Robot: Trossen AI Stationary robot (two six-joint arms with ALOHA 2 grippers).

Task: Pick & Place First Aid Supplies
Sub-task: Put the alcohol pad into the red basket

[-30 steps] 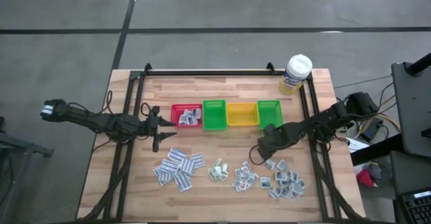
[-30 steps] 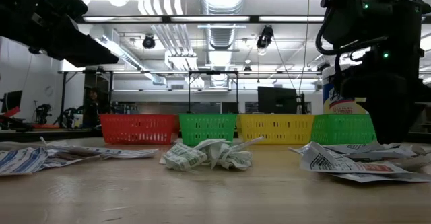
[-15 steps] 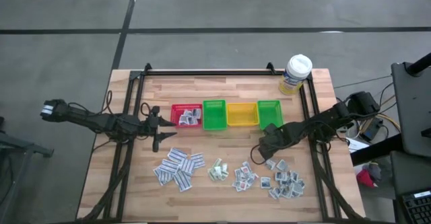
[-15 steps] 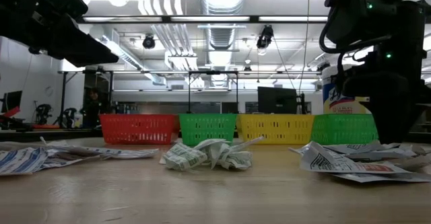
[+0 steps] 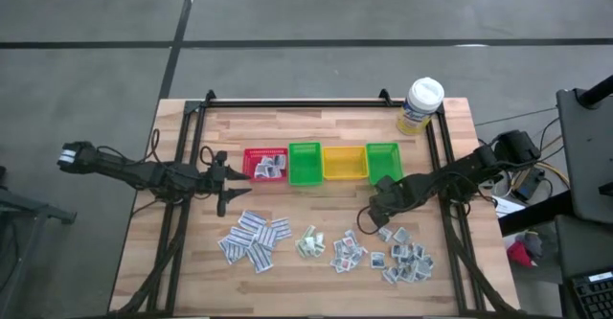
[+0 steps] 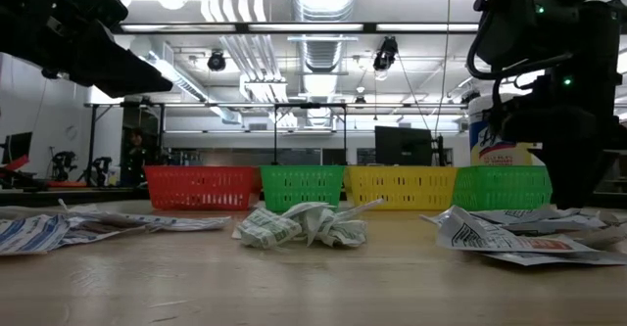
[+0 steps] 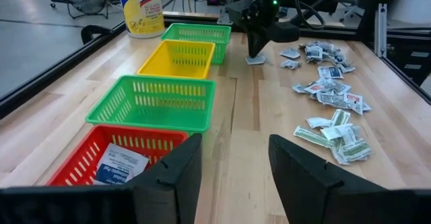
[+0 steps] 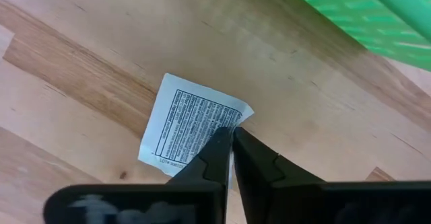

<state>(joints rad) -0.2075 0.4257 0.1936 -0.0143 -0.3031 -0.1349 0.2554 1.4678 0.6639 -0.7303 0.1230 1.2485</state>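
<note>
Small white printed packets lie flat on the wooden table in several heaps: strip-shaped ones (image 5: 254, 239), crumpled green-printed ones (image 5: 308, 242), and squarish ones (image 5: 348, 252) (image 5: 407, 260). One lone white packet (image 8: 192, 126) lies in front of the right-hand green bin (image 5: 382, 161). My right gripper (image 5: 370, 221) stands over it, pointing down, shut on it. My left gripper (image 5: 225, 180) hangs open in front of the red bin (image 5: 265, 164), which holds a few packets (image 7: 118, 165). My right gripper pinches the lone packet between its two fingertips (image 8: 217, 148), at the packet's edge close to one corner (image 8: 227, 122). The fingers come from above, pointing down. The packet lies flat on the table.
Red, green (image 5: 305, 164), yellow (image 5: 344, 163) and green bins stand in a row across the table's middle. A white-capped bottle with a yellow label (image 5: 421, 105) stands at the far right corner. A black frame rail (image 5: 297, 102) runs round the table.
My right gripper has shut over the lone packet without shifting its place; in the low view its fingers have drawn together. The packet stays on the table.
</note>
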